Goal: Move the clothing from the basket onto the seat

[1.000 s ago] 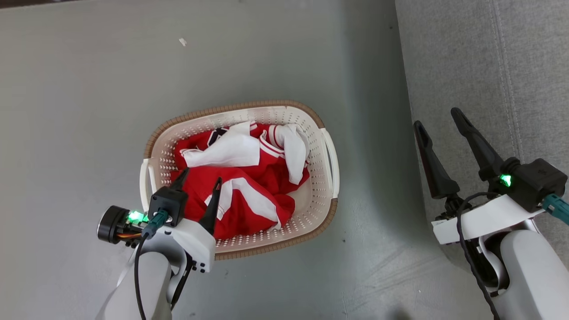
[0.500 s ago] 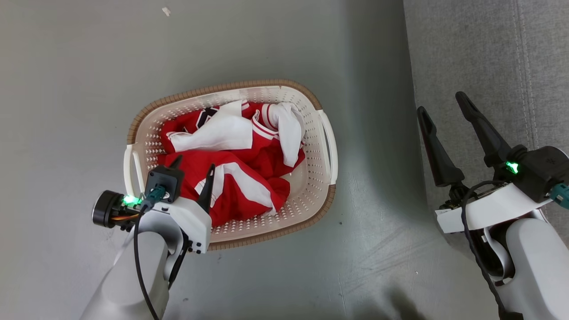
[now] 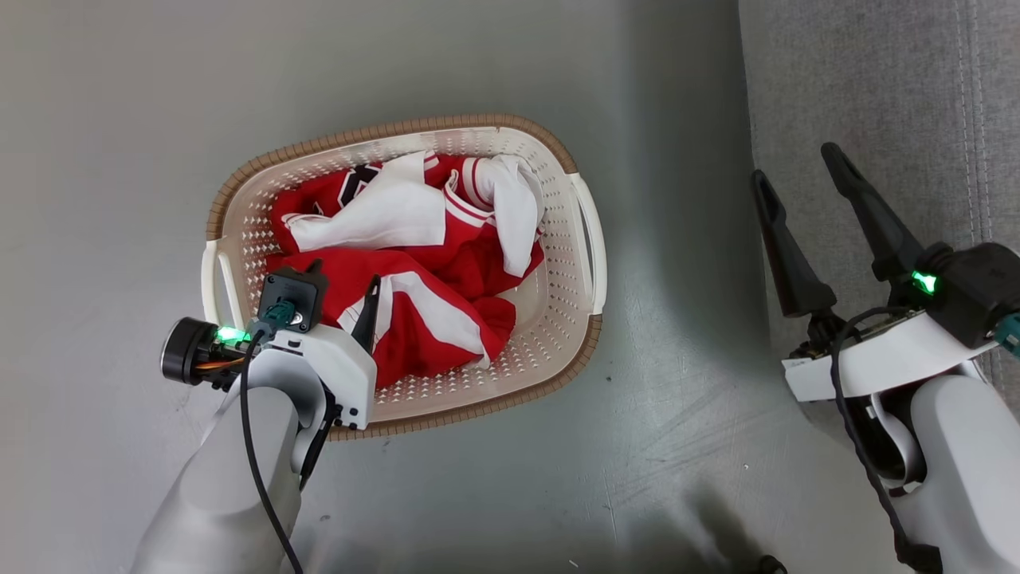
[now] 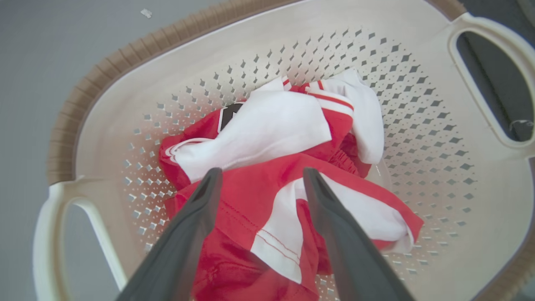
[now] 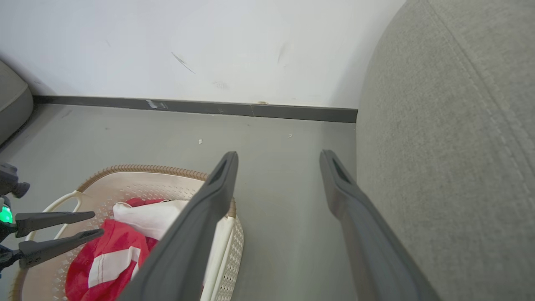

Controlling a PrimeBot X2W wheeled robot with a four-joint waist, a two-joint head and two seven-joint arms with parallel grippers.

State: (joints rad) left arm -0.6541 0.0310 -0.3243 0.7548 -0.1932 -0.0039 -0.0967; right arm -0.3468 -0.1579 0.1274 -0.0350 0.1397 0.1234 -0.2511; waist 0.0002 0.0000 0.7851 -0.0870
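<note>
With the clothing (image 3: pixel 470 275) crumpled in the basket (image 3: pixel 398 131) and the left gripper (image 3: pixel 344 275) spread over it, only a thin fold may be pinched and dropped before the seat (image 3: pixel 876 96) is reached.

The cream-white perforated plastic basket (image 3: pixel 562 319) stands on the grey floor (image 3: pixel 119 119), to the left of the grey woven-fabric sofa (image 3: pixel 876 80) and apart from it. The red-and-white soft fabric clothing (image 3: pixel 414 311) lies bunched in the basket. The left gripper (image 3: pixel 345 273) hangs over the basket's near left part, the right gripper (image 3: pixel 793 163) at the sofa's left edge. A white wall (image 5: pixel 167 42) rises behind the basket.
</note>
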